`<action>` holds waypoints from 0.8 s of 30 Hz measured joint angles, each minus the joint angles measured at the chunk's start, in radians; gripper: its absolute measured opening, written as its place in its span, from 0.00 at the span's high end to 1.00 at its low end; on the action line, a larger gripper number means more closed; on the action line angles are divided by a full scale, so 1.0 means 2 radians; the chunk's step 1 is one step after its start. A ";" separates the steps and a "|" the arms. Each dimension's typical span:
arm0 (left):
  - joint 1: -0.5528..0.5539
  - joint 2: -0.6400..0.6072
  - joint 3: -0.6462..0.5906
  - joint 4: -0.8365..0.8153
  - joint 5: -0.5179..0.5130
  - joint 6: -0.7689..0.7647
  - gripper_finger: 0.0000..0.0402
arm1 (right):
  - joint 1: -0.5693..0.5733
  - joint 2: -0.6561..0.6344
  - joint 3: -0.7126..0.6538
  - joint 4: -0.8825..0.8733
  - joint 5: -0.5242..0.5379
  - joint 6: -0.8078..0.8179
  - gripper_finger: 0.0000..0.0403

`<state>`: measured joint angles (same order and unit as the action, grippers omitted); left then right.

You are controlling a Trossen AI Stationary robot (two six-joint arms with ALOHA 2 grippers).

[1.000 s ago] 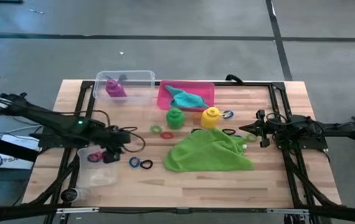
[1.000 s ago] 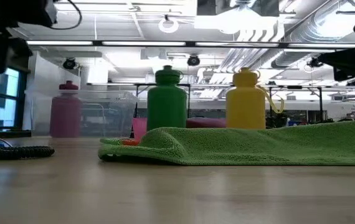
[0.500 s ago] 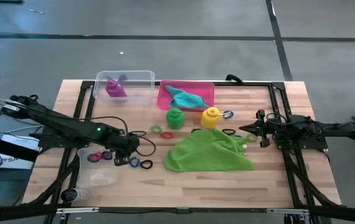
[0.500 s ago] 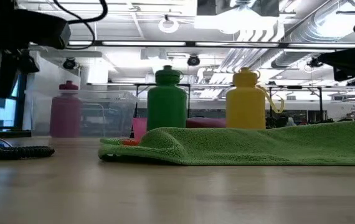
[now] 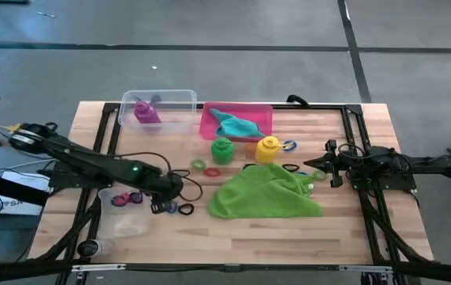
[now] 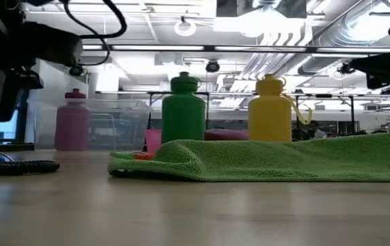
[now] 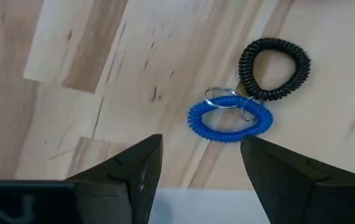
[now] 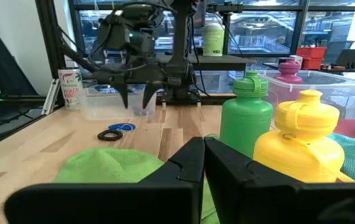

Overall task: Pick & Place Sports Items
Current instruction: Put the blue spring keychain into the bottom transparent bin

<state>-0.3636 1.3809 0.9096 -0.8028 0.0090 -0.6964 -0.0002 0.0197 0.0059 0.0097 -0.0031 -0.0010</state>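
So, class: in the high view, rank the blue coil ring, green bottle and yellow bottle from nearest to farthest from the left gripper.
1. Blue coil ring, right below the left gripper.
2. Green bottle, mid-table.
3. Yellow bottle, further right.

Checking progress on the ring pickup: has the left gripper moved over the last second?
Yes. In the high view the left gripper has moved right, away from the small clear tub, toward the blue ring and black ring.

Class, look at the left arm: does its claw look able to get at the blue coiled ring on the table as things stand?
Probably yes. The left claw hangs open just above the blue coiled ring, with bare table around it. The black coiled ring touches its far side but does not cover it.
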 joint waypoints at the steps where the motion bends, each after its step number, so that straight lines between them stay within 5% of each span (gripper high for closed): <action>1: -0.001 0.004 0.000 0.000 0.000 0.000 0.56 | 0.000 0.000 0.000 0.000 0.000 0.000 1.00; 24: -0.011 0.089 0.000 0.037 0.010 0.021 0.56 | 0.000 0.000 0.000 0.000 0.000 0.000 1.00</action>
<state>-0.3859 1.5583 0.9096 -0.7290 0.0296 -0.6548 -0.0002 0.0196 0.0063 0.0097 -0.0032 -0.0010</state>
